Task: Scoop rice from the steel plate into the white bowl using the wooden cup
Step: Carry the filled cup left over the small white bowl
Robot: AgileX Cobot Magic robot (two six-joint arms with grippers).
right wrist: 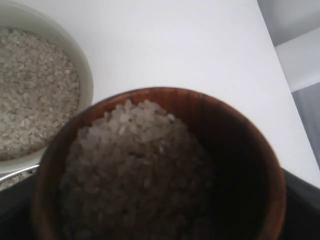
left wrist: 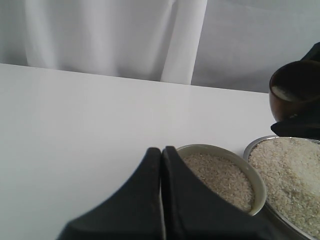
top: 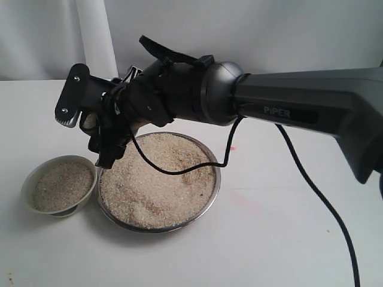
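Note:
My right gripper (top: 96,127) is shut on the wooden cup (right wrist: 235,150), which is heaped with rice (right wrist: 135,165). It hangs above the gap between the white bowl (top: 29,179) and the far left rim of the steel plate (top: 214,185). In the exterior view the gripper hides most of the cup. The bowl holds rice (top: 63,185) to just below its rim, and the plate is spread with rice (top: 158,182). In the left wrist view my left gripper (left wrist: 161,150) is shut and empty, well above the table; the wooden cup (left wrist: 295,92) hangs above the steel plate (left wrist: 255,144).
The right arm (top: 299,101) stretches across from the right, and its black cable (top: 311,191) trails over the white table (top: 269,239). A pale curtain (top: 96,36) hangs behind the table's back edge.

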